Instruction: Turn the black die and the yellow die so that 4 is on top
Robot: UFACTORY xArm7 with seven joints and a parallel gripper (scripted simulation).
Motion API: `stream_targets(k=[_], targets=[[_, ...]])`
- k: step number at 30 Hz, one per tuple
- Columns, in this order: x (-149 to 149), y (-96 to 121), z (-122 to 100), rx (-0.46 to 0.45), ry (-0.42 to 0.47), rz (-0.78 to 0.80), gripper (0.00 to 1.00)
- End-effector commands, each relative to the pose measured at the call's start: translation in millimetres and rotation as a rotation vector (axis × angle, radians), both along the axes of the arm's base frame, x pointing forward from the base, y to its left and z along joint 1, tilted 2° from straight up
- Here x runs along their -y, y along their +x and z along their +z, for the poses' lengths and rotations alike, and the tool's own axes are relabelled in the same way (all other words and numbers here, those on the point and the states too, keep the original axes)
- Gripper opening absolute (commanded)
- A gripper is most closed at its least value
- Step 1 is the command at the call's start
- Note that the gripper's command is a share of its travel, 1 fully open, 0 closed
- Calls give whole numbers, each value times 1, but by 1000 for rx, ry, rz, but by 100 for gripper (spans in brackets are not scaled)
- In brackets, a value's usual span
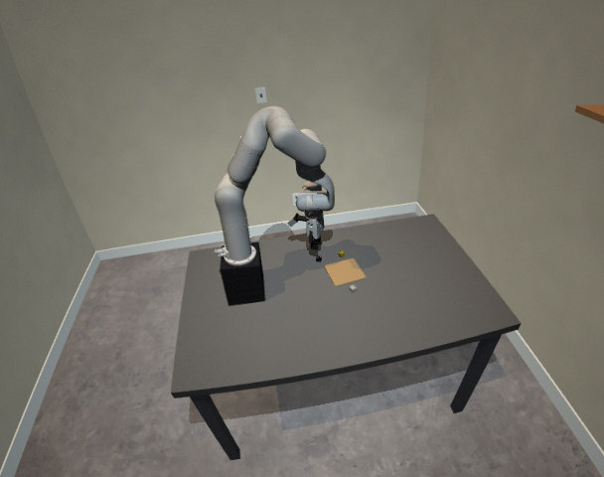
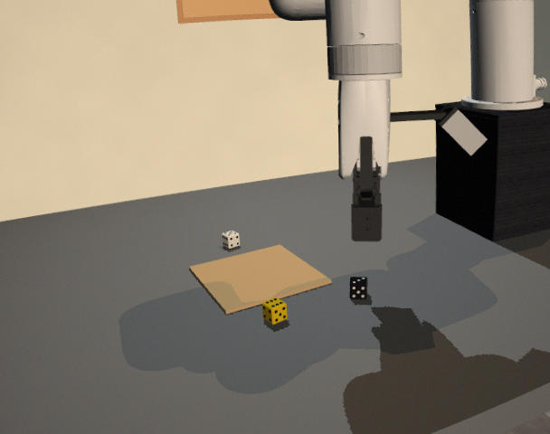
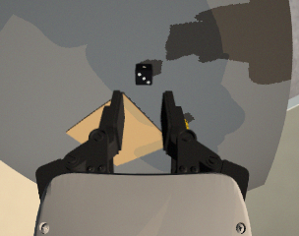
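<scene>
- Black die point(image 2: 358, 287) is resting on the tabletop point(image 2: 102, 373), off the mat point(image 2: 261, 275), near its corner.
- Gripper point(image 2: 366, 231) is hanging above it; die lying ahead of the jaws in wrist view.
- Jaws are standing partly apart, holding nothing.

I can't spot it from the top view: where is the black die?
In the exterior view the black die lies on the table, off the mat's right corner, right of the yellow die.

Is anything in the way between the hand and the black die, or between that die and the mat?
Nothing visible blocks either path. The hand hangs in open air above the black die, holding nothing. Only bare table lies between that die and the mat; the yellow die sits off to the side, at the mat's near edge.
</scene>
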State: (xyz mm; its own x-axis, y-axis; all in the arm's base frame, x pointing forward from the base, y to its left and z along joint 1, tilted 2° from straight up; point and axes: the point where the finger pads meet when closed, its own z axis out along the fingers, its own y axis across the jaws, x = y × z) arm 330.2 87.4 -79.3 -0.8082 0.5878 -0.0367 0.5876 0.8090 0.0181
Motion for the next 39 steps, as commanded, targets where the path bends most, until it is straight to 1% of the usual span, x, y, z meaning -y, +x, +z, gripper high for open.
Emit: stream_targets(k=[1,32,39], targets=[[0,1,1,1,1,4,36],[0,1,0,1,1,4,36],[0,1,-3,0,1,4,36]])
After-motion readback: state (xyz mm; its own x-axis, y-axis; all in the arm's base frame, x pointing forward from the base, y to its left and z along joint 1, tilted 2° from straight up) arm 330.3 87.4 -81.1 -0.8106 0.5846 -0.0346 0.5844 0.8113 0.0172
